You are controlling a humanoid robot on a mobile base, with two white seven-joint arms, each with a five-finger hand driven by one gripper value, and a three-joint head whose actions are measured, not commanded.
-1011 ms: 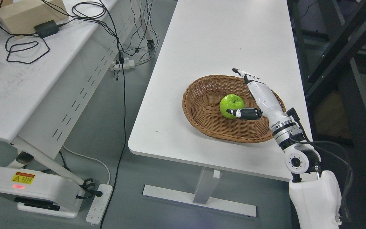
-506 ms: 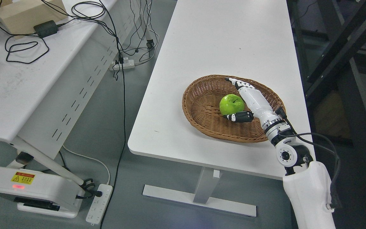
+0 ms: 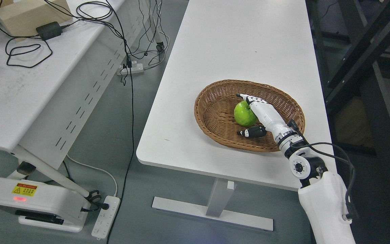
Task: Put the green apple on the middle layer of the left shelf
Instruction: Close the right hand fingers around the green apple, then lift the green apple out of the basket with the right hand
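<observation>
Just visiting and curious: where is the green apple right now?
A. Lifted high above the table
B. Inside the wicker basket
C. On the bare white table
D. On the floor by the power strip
B: the green apple sits inside the wicker basket, with the right hand reaching around it.

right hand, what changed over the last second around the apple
The right hand slid left and down into the wicker basket, closing in on the green apple: fingers now lie across its right side, thumb below it. No closed grasp yet. Apple, basket and table stayed put.
</observation>
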